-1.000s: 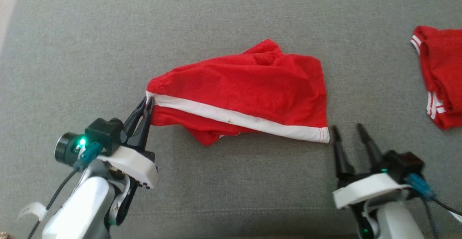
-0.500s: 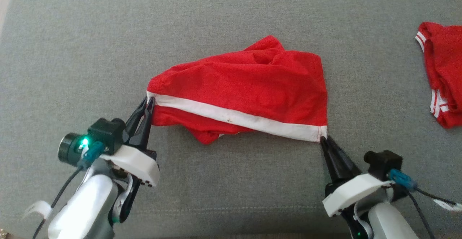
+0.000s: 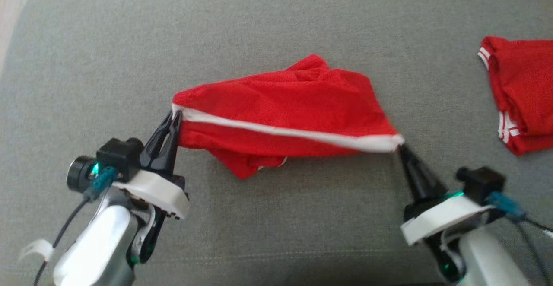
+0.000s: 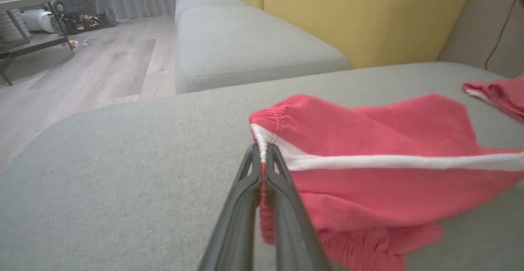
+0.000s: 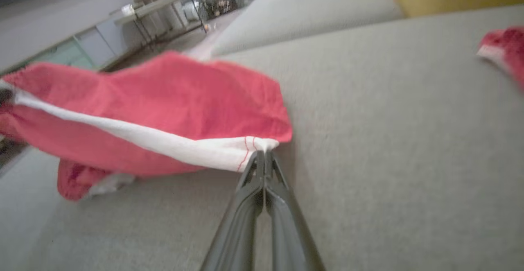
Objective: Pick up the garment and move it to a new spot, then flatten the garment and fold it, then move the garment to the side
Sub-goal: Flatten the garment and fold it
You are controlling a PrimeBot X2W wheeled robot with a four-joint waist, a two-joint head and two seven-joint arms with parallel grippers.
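Nearest the robot, the left gripper (image 3: 175, 115) sits at the lower left of the head view. Its two dark fingers are pinched together on the left end of the garment (image 3: 293, 104), right where the white band (image 3: 281, 131) meets the gathered red edge. The left wrist view shows this closely, with the fingertips clamped on the bunched white corner and no gap between them. At the lower right, the right gripper (image 3: 399, 147) is likewise closed. Its fingers come to a single point on the opposite end of the same band, and the right wrist view, though blurred, shows the white corner with its red stitching caught between the tips. The band runs in a nearly straight line from one grip to the other. The red cloth rises behind it in a loose peak, and a crumpled red fold hangs on the robot's side of the band, nearer the left grip. The garment lies in the middle of the grey cushion (image 3: 276, 22), held along its near edge — whether its far edge is lifted off the fabric I cannot tell. Further off to the right, well apart from the held piece, a second red garment (image 3: 518, 91) with white stripes lies crumpled on the same cushion. Beyond it, the left wrist view shows another grey seat (image 4: 245, 46), a yellow backrest (image 4: 368, 13) and a pale wooden floor (image 4: 82, 74).
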